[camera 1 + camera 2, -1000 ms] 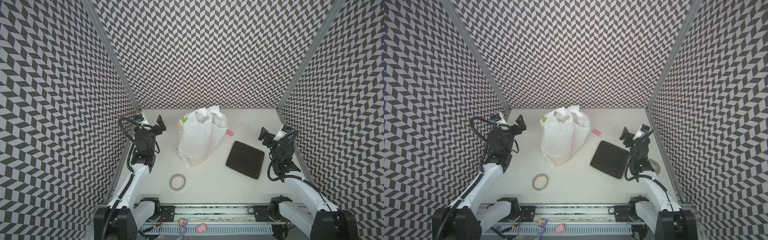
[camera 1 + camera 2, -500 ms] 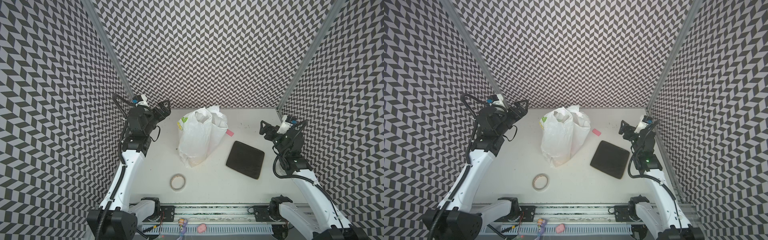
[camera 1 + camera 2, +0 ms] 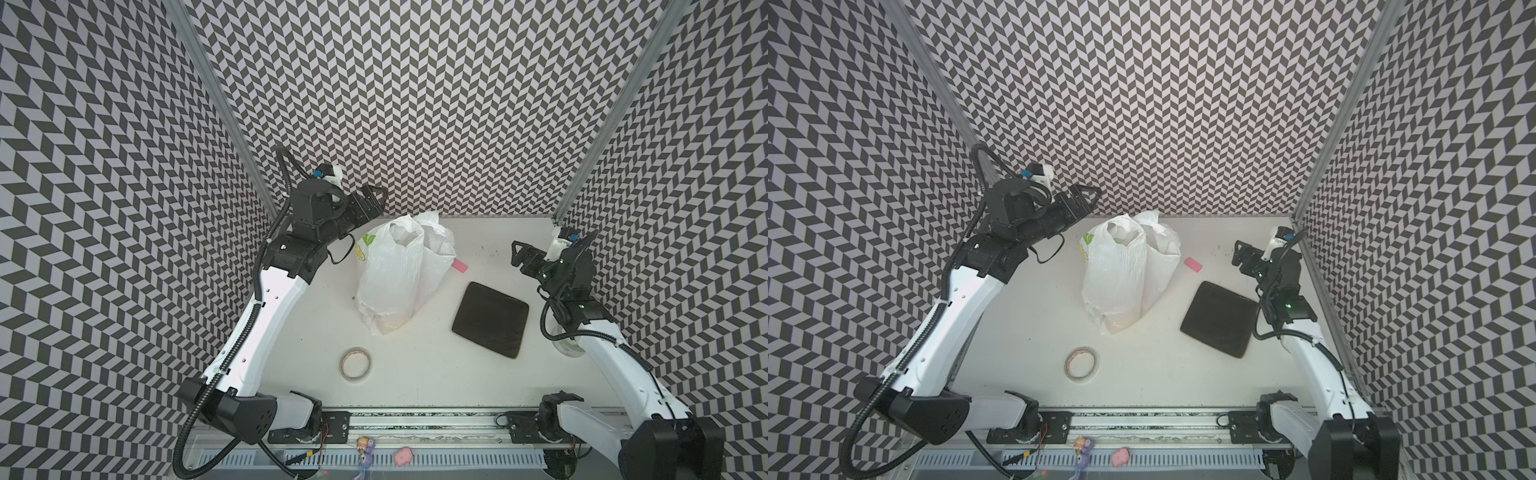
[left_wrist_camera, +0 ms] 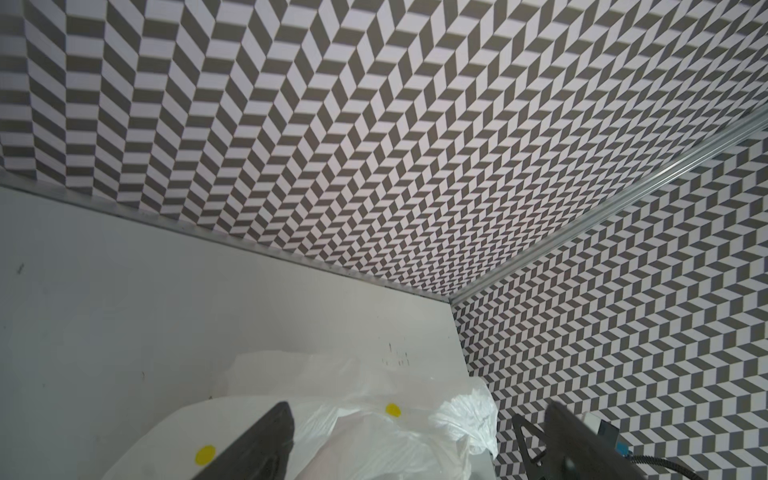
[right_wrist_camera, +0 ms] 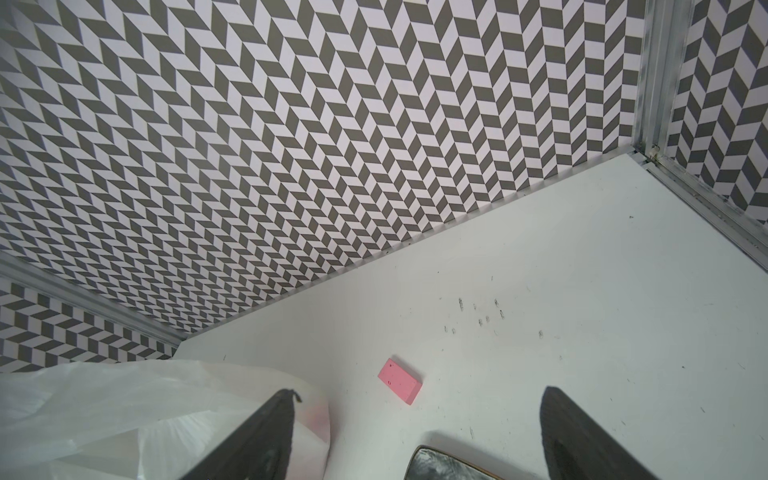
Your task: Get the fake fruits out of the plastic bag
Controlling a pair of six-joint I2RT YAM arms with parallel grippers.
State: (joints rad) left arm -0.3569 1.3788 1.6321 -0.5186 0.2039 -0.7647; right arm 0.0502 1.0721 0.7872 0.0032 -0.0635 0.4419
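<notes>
I hold the left tool [image 3: 374, 198] and right tool [image 3: 519, 255] wide open, empty, flanking the plastic bag [image 3: 395, 274]. That lets me spread its mouth.

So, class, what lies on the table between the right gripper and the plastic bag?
A small pink block lies beside the plastic bag, toward the right gripper; both top views show it.

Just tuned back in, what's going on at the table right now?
Nothing is held at the moment. The left claw hangs open near the top of the white plastic bag, which stands upright mid-table. The right claw, also open, is off to the side beyond the dark tray. No fake fruits are out of the bag yet.
</notes>
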